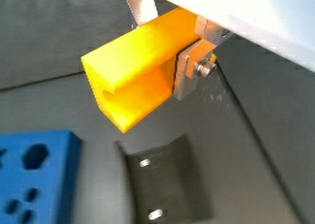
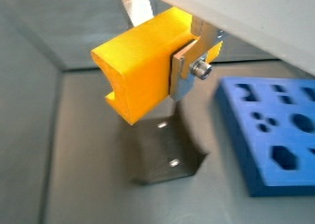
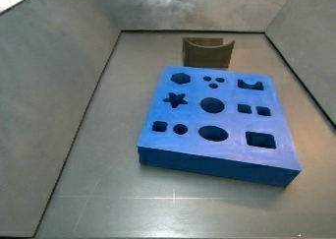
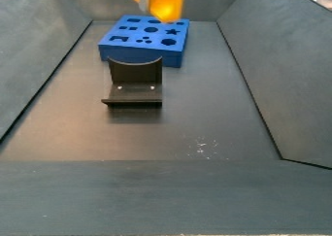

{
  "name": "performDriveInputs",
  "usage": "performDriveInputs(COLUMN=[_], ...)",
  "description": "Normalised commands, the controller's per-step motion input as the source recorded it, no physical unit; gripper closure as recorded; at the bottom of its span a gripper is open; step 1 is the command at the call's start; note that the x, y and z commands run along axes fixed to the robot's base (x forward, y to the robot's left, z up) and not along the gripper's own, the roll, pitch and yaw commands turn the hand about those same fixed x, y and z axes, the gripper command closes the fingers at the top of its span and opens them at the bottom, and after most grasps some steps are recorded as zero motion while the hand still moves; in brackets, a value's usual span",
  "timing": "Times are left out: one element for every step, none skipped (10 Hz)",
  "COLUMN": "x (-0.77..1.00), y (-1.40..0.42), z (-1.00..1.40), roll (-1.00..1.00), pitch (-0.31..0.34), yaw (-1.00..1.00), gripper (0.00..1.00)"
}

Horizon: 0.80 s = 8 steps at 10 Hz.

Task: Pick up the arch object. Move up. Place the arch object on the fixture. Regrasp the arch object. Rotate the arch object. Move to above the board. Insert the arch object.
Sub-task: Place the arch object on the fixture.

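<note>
Gripper (image 1: 185, 45) clamping arch object (image 1: 133, 73) high above fixture (image 2: 165, 152), board (image 3: 217, 115) on dark grey floor (image 4: 155, 143)

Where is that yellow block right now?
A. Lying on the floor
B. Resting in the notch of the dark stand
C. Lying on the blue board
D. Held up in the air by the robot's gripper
D: in both wrist views the gripper clamps the arch object, which hangs in the air above the fixture.
</note>
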Motion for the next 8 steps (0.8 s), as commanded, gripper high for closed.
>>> performDriveInputs(x=[0.12,0.08,0.04,0.03,0.02,0.01,0.01,0.00], y=[-0.46,-0.30,-0.05,0.00,0.01,0.00,0.00,-0.01], z=[0.14,0.11,0.06,0.05,0.03,0.03,0.02,0.02], roll=[0.12,0.14,0.17,0.19,0.23,0.28,0.27,0.25], pitch=[-0.034,-0.033,-0.040,-0.042,-0.050,-0.059,-0.059,-0.060], yaw=[-1.00,-1.00,-1.00,-1.00,-1.00,-0.99,-0.65,-0.49], gripper=[1.00,1.00,1.00,1.00,1.00,1.00,1.00,1.00])
